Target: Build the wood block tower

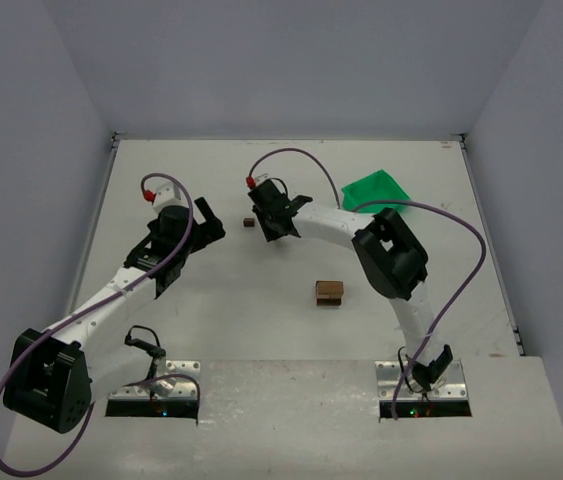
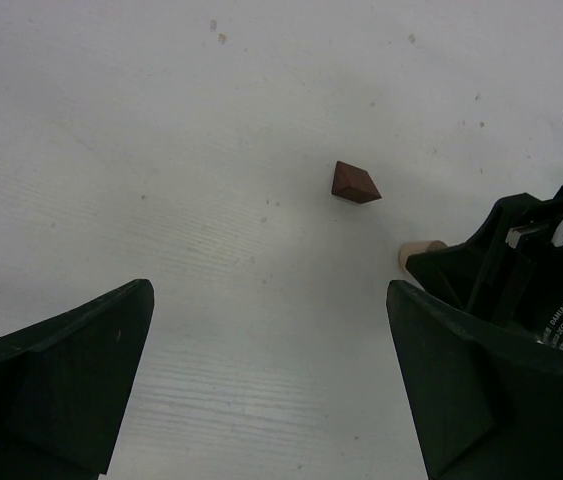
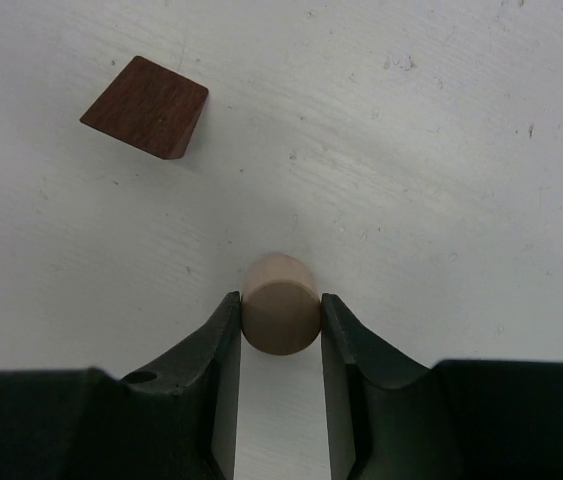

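Observation:
In the right wrist view a short light tan cylinder [image 3: 280,305] lies on the white table, and my right gripper [image 3: 279,325] is shut on it, one finger touching each side. A dark brown wedge-shaped block [image 3: 146,107] lies apart to the upper left. From above, the right gripper [image 1: 264,218] is at the table's middle back, next to that dark block [image 1: 248,222]. The wood block tower [image 1: 329,292] is a small tan and brown stack nearer the arm bases. My left gripper [image 1: 204,226] hovers open just left of the right one, nothing between its fingers [image 2: 71,370].
A green plastic bin [image 1: 376,190] sits at the back right. The left wrist view shows the dark block [image 2: 355,183], the cylinder's end [image 2: 419,254] and the right gripper's black body [image 2: 531,270] close on its right. Grey walls enclose the table.

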Available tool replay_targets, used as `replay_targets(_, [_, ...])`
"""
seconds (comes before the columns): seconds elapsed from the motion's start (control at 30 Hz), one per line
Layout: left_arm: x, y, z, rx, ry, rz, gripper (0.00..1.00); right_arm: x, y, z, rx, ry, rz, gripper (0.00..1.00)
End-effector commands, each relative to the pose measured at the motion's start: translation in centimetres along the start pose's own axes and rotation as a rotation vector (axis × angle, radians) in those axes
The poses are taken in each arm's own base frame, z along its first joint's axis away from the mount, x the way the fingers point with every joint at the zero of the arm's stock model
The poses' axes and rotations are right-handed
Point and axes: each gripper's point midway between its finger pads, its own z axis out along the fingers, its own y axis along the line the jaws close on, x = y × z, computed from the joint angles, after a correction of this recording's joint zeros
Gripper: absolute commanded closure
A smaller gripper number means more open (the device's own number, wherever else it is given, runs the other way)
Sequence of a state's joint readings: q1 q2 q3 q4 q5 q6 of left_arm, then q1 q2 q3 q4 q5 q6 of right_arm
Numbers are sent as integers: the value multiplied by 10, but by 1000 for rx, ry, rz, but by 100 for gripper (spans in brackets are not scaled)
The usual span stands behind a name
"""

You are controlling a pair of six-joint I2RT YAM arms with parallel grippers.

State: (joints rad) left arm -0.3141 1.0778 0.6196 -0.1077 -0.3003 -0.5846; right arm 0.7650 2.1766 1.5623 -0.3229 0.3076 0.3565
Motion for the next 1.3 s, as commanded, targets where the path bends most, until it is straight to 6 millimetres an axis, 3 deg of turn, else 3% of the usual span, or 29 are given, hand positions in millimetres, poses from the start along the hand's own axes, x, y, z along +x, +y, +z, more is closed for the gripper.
replay_targets(0.0, [-14,-8,-3,43,-52,-29,0,-48,1,-49,-16,-159,1,91])
replay_targets(0.03, [-13,-9,-3,48,-49,-27,0,-39,-2,-52,-15,-153,-4,91])
replay_targets(0.2, [-12,-11,-3,59,-43,-26,0,-37,-18,-121,-29,-235,45,91])
replay_targets(0.37, [-12,-11,-4,62,-42,-24,0,28,-40,-166,-37,-143,66,91])
replay_targets(0.43, [-12,-12,-4,66,-42,-25,0,40,-41,-174,-52,-124,66,90])
replay_targets(0.5, [-12,-13,-5,73,-42,-25,0,67,-45,-194,-82,-72,69,89])
replay_targets(0.7, [-13,-14,-6,80,-45,-25,0,100,-42,-214,-154,-7,69,89])
replay_targets(0.9, [-13,-14,-5,78,-45,-24,0,125,-36,-213,-174,55,45,90])
replay_targets(1.27, [-10,-14,-1,74,-33,-21,0,131,-35,-204,-99,47,-18,89])
